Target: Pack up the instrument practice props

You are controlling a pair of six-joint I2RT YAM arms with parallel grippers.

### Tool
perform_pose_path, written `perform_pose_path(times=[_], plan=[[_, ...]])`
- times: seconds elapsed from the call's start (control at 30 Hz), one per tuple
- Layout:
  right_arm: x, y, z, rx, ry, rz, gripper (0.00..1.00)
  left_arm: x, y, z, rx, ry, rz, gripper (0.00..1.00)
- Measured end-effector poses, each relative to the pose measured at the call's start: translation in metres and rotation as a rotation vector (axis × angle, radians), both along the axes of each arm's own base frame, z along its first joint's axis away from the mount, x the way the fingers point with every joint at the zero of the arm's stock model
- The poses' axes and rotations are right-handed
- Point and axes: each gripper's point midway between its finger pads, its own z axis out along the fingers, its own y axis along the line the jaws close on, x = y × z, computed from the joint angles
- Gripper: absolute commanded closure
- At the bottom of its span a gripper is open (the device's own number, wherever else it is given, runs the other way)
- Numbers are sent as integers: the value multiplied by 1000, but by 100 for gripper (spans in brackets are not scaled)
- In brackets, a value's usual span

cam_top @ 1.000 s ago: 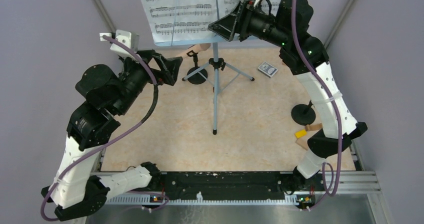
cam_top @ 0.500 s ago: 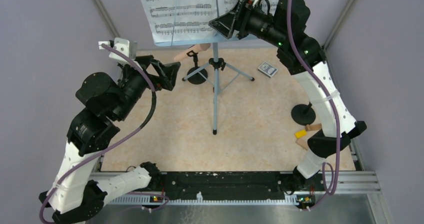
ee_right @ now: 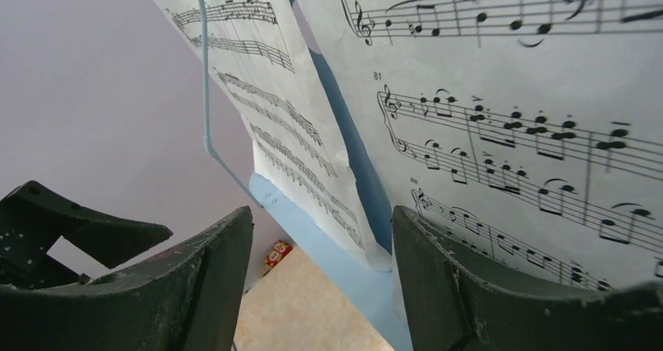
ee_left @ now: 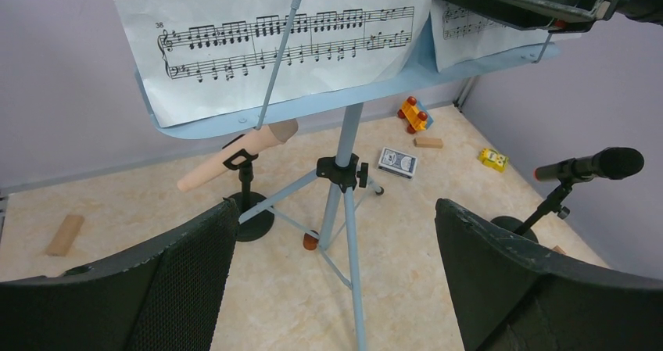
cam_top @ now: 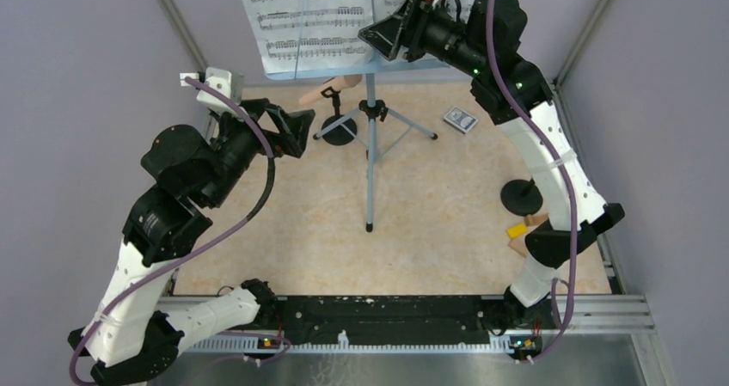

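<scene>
The light-blue music rack (cam_top: 361, 66) stands on its light-blue tripod (cam_top: 370, 154) at the back middle and holds two white sheet-music pages (cam_top: 309, 12). My right gripper (cam_top: 384, 38) is open and empty at the right page's lower edge; in the right wrist view its fingers straddle the page corner (ee_right: 485, 155) and the rack's shelf (ee_right: 328, 249). My left gripper (cam_top: 297, 130) is open and empty, left of the tripod. A beige microphone (cam_top: 331, 88) rests in a black round-based holder (cam_top: 339, 131). A black microphone (ee_left: 602, 163) sits in the second holder (cam_top: 521, 197).
A blue-patterned card box (cam_top: 460, 119) lies right of the tripod. Toy blocks lie by the right arm (cam_top: 524, 229), behind the rack (ee_left: 414, 115) and at the far left (ee_left: 64, 234). Lavender-grey walls close in on three sides.
My right gripper has moved slightly toward the right page's lower edge. My left arm has barely moved. Both grippers stay open.
</scene>
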Motion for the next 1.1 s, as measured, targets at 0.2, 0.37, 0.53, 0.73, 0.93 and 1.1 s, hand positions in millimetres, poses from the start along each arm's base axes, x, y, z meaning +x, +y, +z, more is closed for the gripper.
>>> perform_pose_path(times=[0.2, 0.37, 0.53, 0.73, 0.93, 1.1], plan=[[2, 6, -5, -6, 5, 24, 34, 0, 0, 1, -2, -2, 0, 1], [1, 9, -4, -1, -5, 45, 35, -1, 1, -1, -2, -2, 2, 1], [0, 16, -2, 7, -25, 82, 38, -2, 2, 0, -6, -7, 3, 1], [1, 24, -3, 15, -43, 122, 47, -1, 2, -1, -5, -6, 3, 1], [-2, 27, 4, 34, -73, 153, 51, -1, 3, 0, -6, -6, 10, 1], [-5, 29, 17, 66, -121, 171, 51, -1, 5, 5, -27, -24, 17, 1]])
